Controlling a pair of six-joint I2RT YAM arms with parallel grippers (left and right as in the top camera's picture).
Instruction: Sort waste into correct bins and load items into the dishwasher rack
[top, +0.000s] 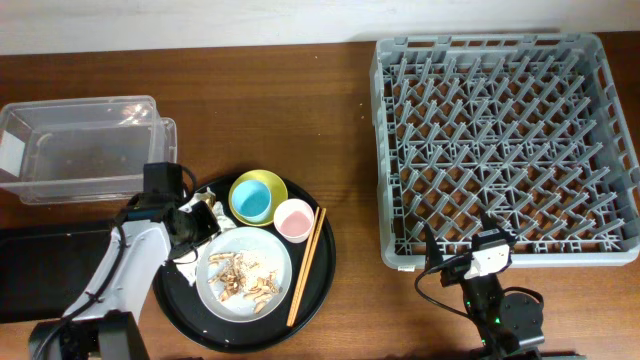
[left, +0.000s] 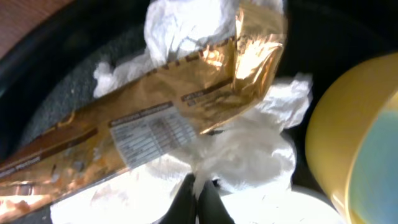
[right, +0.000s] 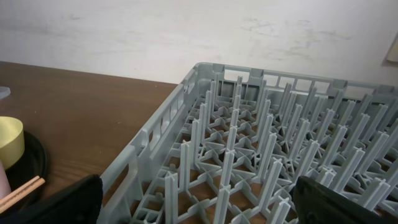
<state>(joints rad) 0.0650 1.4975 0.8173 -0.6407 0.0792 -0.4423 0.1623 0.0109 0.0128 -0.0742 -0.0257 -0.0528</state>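
Sorting barely begun, by look of desk (top: 300, 100). Left end effector (left: 199, 198), fingers almost together, appears to pinch crumpled tissues (left: 249, 149) under gold wrapper (left: 155, 118) on round black tray (top: 325, 270). Food scraps (top: 243, 276) on grey plate (top: 278, 250). Blue cup (top: 253, 204) in yellow bowl (top: 272, 182), pink cup (top: 293, 219) and chopsticks (top: 306, 265) all on tray. Dishwasher rack (top: 380, 150) bare. Clear container (top: 80, 150) looks empty; black box (top: 50, 270) unclear. Right end effector (right: 199, 199) spread wide, empty, at rack's near edge.

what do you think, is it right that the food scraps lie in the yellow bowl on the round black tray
Not quite. The overhead view shows the food scraps lying on the pale grey plate, not in the yellow bowl; the plate does sit on the round black tray.
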